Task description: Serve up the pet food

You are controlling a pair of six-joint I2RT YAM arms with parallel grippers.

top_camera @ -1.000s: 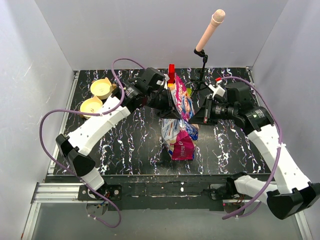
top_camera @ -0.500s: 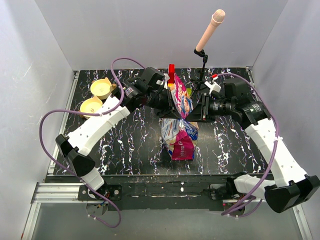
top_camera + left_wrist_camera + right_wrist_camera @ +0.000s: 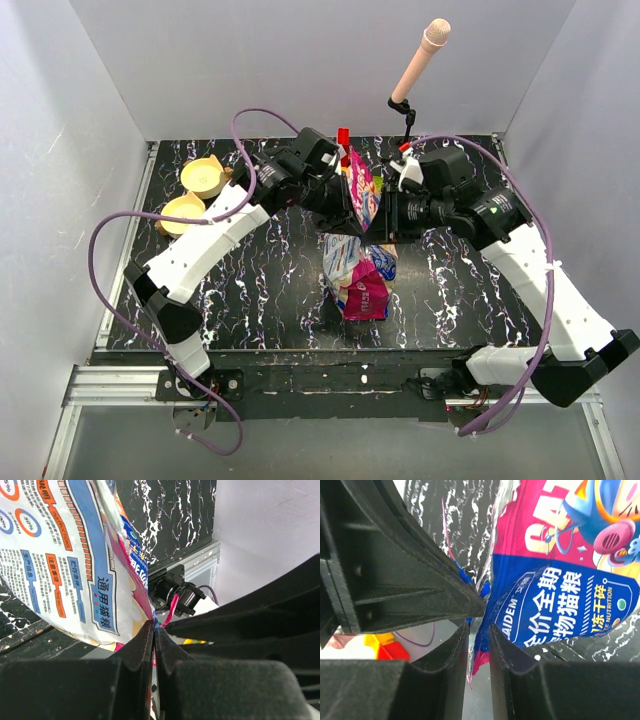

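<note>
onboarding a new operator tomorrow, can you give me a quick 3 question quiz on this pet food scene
1. True or false: the left fingers are pinched shut on an edge of the pet food bag.
2. Where do the two tan bowls stand on the table? A) far left corner B) near right corner C) under the bag
3. Fill in: the right fingers straddle the bag's ____ with a gap between them.
Key: 1 true; 2 A; 3 edge.
</note>
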